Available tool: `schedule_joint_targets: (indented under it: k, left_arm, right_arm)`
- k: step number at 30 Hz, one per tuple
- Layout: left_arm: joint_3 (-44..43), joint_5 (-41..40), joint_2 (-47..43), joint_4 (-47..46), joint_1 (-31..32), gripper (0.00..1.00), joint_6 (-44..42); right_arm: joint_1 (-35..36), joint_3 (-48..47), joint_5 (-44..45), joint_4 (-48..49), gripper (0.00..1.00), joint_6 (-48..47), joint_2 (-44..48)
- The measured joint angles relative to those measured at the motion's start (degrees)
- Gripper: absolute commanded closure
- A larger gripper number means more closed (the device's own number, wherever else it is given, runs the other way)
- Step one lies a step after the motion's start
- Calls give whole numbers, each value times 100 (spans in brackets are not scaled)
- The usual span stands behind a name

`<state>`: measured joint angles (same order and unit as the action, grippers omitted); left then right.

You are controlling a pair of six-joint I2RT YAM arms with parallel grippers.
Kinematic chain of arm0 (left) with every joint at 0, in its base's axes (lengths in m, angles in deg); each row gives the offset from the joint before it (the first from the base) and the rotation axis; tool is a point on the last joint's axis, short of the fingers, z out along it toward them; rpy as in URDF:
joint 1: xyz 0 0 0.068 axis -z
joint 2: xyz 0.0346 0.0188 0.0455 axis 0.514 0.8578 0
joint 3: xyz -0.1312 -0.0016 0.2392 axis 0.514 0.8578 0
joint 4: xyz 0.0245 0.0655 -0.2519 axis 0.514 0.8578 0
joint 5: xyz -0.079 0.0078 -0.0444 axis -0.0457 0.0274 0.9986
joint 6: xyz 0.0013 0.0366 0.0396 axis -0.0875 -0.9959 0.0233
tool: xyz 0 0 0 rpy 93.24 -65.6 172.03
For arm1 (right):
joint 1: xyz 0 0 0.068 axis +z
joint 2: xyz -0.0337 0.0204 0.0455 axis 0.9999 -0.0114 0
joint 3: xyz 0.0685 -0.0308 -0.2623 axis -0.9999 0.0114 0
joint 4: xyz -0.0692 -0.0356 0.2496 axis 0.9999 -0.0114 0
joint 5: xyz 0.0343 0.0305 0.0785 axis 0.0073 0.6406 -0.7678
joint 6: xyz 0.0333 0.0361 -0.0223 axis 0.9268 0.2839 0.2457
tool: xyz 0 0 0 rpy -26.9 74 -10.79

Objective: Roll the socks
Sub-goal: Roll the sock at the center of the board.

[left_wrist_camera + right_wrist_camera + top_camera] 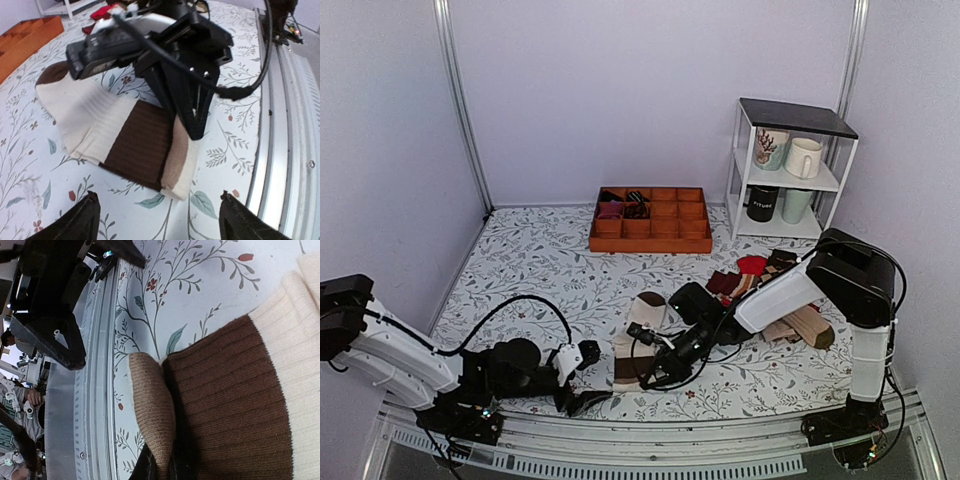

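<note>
**At the tips of the right gripper (159,467), a tan cuff (150,410) pinched up for the roll**

Under the right gripper we see the socks (638,345) lying flat on the floral table cover (540,270), with the dark toe at the far end from its fingertips. Its jaws are closed almost to nothing on the edge of the tan cuff. The wrist view shows that edge lifted and humped over, while the wide brown band beside it lies flat. We judge the grip sits there because a roll has to begin at one end, and a raised lip gives the fabric something to turn over.

Just short of that same cuff end, the left gripper (157,195) moves in with its fingers spread wide and nothing between them. The socks lie ahead of its tips without touching them. We read this as an approach to grip the fabric, still clear of the right gripper.

Beyond the right gripper, well apart from the pair, are a heap of other socks (760,275), an orange divided tray (650,240) and a white shelf (798,117) of mugs. The black mug (762,203) carries pale lettering, too small for us to read. We find no brand or label on the socks.
</note>
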<state>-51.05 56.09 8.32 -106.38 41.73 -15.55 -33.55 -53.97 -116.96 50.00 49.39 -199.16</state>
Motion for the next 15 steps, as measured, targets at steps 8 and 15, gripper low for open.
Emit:
schedule_joint_targets:
  k: [8, 15]
  left_arm:
    - [-330, 435, 1355, -951, 17, 32, -802]
    - [-636, 671, 1947, -1257, 20, 56, -994]
  right_arm:
    - [-37, -129, -151, -170, 95, 214, -94]
    - [-37, -160, -153, -234, 95, 234, -94]
